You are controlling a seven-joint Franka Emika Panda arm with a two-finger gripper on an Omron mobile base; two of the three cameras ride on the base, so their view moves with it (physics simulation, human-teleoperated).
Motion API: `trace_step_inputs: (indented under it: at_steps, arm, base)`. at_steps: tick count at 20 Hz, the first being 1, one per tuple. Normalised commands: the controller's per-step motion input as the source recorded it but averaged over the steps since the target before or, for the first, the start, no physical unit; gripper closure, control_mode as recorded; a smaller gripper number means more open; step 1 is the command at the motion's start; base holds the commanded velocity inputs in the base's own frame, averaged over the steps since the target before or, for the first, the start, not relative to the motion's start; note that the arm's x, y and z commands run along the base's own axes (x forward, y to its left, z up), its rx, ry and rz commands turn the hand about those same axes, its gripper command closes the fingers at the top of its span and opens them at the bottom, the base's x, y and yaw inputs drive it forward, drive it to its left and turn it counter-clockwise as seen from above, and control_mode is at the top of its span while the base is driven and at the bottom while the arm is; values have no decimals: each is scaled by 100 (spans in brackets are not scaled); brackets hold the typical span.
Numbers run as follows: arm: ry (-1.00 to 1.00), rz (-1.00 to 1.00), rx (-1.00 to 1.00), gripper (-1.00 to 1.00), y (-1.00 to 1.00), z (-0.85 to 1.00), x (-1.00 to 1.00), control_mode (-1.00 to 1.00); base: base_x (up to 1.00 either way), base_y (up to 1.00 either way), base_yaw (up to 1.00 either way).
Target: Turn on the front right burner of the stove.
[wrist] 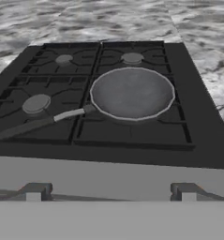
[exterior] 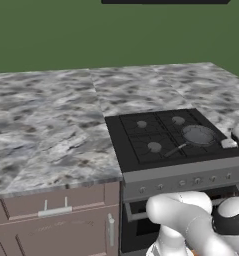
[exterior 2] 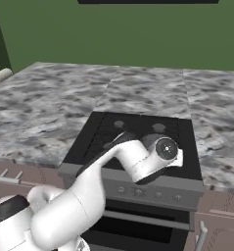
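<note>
The stove [exterior: 181, 172] is set into the counter, with a black grated cooktop [wrist: 48, 84] and a grey front strip of small knobs [exterior: 197, 180]. A round grey frying pan [wrist: 132, 92] sits on the front right position and hides the front right burner; its long handle [wrist: 38, 123] points toward the front left. The other three burner discs show, such as the front left one [wrist: 36, 103]. My gripper [wrist: 110, 193] hovers over the stove's front edge, open, with its fingertips [wrist: 33, 192] wide apart and nothing between them. In the right base view, my wrist [exterior 2: 166, 148] is above the knob strip [exterior 2: 148, 193].
Marble counter [exterior: 51, 125] surrounds the stove on both sides. A brown cabinet with a drawer [exterior: 56, 207] stands left of the dark oven door [exterior 2: 138, 225]. A green wall [exterior: 116, 30] runs behind. A pale roll-shaped object [exterior 2: 1, 75] lies at the far left counter edge.
</note>
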Motion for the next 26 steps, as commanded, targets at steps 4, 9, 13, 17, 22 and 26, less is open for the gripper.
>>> trace_step_inputs:
  at_steps: [4,9,13,17,22,26]
  arm:
    - [-44,27,0,-100,-91,-45,-43,-100]
    - [-39,12,-1,-100,-35,-42,-36,-100]
    - [-6,0,-7,-100,0,-56,-1,-100]
    - [0,0,-1,-100,11,-53,0,-100]
    - [0,-8,0,-100,2,-41,0,-100]
    - [0,-7,0,-100,-16,-16,0,-100]
  base:
    - [0,0,0]
    - [0,0,0]
    - [0,0,0]
    - [0,0,0]
    - [0,0,0]
    - [0,0,0]
